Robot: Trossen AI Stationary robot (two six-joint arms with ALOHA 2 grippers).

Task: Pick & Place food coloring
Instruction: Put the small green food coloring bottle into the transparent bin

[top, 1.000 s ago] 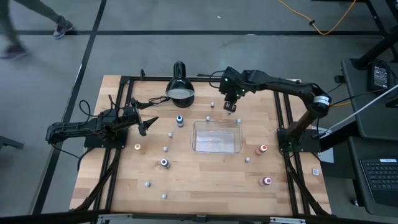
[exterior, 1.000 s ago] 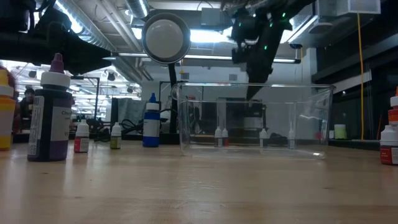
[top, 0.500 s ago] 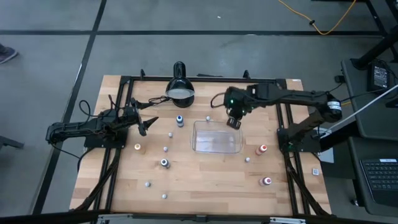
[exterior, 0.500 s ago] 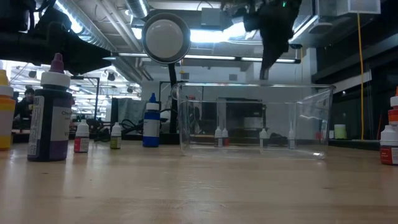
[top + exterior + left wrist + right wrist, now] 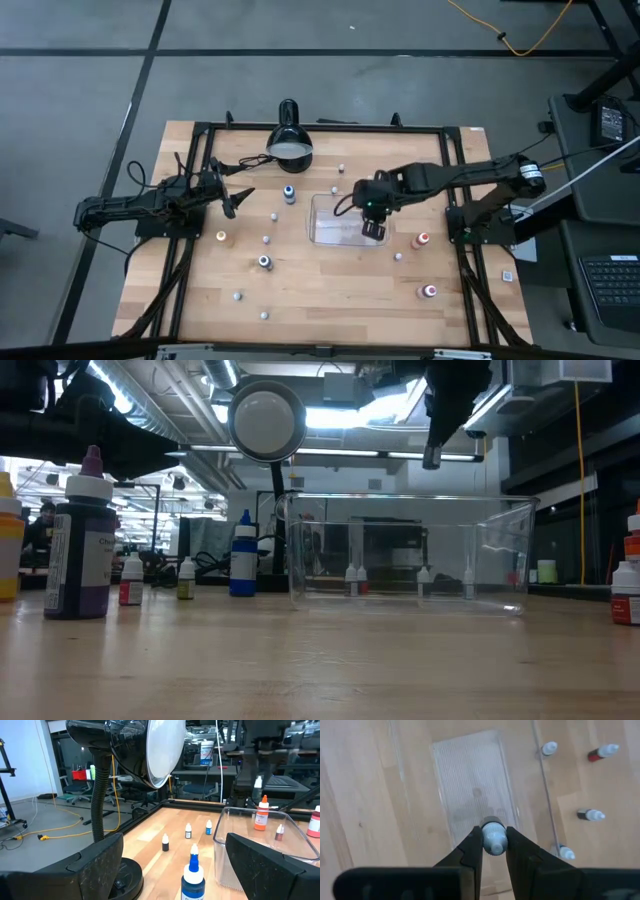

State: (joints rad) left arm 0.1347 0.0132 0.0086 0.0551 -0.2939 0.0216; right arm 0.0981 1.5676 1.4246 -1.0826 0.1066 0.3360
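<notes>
Right gripper [image 5: 372, 229]: up above the clear tray [image 5: 322, 236], over its right end in the high view, jaws pinched tight on a small pale bottle [image 5: 494, 839], which is clear of the desk.
View down the right wrist: the held bottle's rounded end sits between the two dark fingers [image 5: 472, 851], tray floor straight beneath it.
Low view: the right gripper [image 5: 432, 458] hangs high over the tray's rim [image 5: 400, 498], well clear of it.
Left gripper [image 5: 237, 198]: parked at the left edge of the desk [image 5: 330, 290], jaws spread wide, nothing in them.
Lamp [image 5: 288, 146]: black dome at the back of the desk, just behind the blue-topped bottle [image 5: 289, 192].
Other food coloring: scattered upright on the wood, all outside the tray: an orange-topped bottle [image 5: 221, 237] and a dark-topped bottle [image 5: 264, 262] on the left half, two red-topped bottles [image 5: 423, 240] on the right, tiny pale ones dotted between.
</notes>
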